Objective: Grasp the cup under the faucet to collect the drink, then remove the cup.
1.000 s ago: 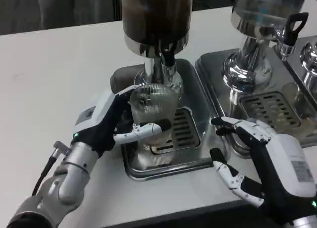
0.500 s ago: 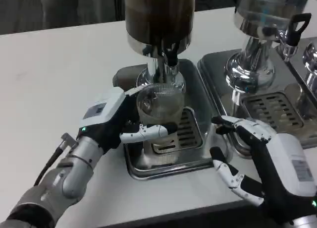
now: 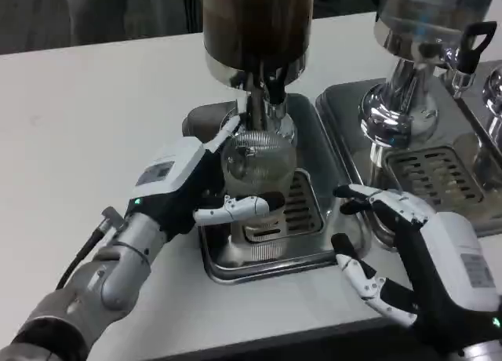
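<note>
1. The left hand [image 3: 184, 190] is open beside the ribbed clear cup [image 3: 257, 161], fingers [image 3: 235, 209] spread and straightened. So it's letting go of the cup.
2. The cup sits over the steel drip tray [image 3: 314, 243], tucked right below the faucet [image 3: 271, 94] of the dark drink dispenser [image 3: 255, 23]. Looks upright to me, mouth straight up.
3. The right hand [image 3: 408, 251] hovers above the white table [image 3: 94, 102] near the tray's right corner, fingers spread, holding nothing.
4. My guess: we're at the stage of setting the cup under the faucet and letting go. I can't tell if anything is flowing or if there's liquid in the cup.
5. What could go wrong: if the cup gets tilted, the pour could hit the rim or wall and splash into the tray instead of filling it.
6. It's also very close to the faucet and the chrome stem, so pulling it out carelessly could knock the rim against them and twist it in the grip.
7. Ribbed plastic plus a full load means a slip or slosh on the way out if the hold is loose.
8. The second dispenser [image 3: 423, 31] on the right is well apart, so no real worry there.
</note>
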Tool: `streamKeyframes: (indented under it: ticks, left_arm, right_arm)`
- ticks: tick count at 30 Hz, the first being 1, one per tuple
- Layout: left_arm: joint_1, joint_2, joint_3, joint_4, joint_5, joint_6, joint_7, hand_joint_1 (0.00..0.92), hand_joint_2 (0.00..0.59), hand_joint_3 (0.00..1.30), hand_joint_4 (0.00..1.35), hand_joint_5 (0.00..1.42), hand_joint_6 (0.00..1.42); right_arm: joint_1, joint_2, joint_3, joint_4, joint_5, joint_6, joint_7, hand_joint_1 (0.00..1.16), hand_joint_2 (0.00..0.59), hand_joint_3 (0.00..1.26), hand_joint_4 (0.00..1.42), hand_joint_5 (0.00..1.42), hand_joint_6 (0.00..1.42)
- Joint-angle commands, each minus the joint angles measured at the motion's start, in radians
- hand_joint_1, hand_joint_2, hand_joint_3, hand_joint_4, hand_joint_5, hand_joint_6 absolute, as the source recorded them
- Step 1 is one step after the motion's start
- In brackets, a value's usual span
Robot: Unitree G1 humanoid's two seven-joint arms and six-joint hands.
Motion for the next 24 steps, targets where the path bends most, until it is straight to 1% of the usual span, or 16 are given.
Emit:
streamKeyframes:
  ticks: [1,4,7,13,19,24]
  left_arm:
    - [0.018,0.007,-0.017,-0.02,0.016,0.023,-0.043,0.068,0.032,0.0,0.0,0.04,0.08]
    - [0.024,0.014,-0.019,-0.038,0.019,0.033,-0.051,0.056,0.04,0.0,0.0,0.0,0.01]
    - [0.029,0.021,-0.02,-0.054,0.022,0.042,-0.058,0.055,0.04,0.0,0.0,0.0,0.0]
    - [0.056,0.039,-0.006,-0.102,0.015,0.029,-0.044,0.047,0.042,0.0,0.0,0.0,0.0]
    - [0.103,0.065,0.023,-0.188,0.005,0.014,-0.022,0.042,0.042,0.0,0.0,0.0,0.0]
    - [0.137,0.096,0.06,-0.249,-0.007,0.009,-0.019,0.041,0.042,0.0,0.0,0.0,0.0]
  right_arm:
    - [0.013,0.007,0.004,-0.018,0.01,-0.006,0.009,0.44,0.426,0.34,0.42,0.31,0.22]
    - [0.009,0.008,0.005,-0.016,0.012,-0.008,0.011,0.44,0.426,0.34,0.42,0.31,0.23]
    - [0.006,0.008,0.005,-0.013,0.013,-0.01,0.014,0.44,0.426,0.34,0.42,0.32,0.23]
    - [0.006,0.008,0.005,-0.011,0.016,-0.011,0.017,0.44,0.426,0.34,0.42,0.33,0.23]
    - [0.006,0.009,0.004,-0.009,0.02,-0.013,0.016,0.44,0.426,0.34,0.42,0.33,0.23]
    - [0.0,0.011,0.004,0.0,0.026,-0.016,0.016,0.44,0.426,0.34,0.42,0.34,0.23]
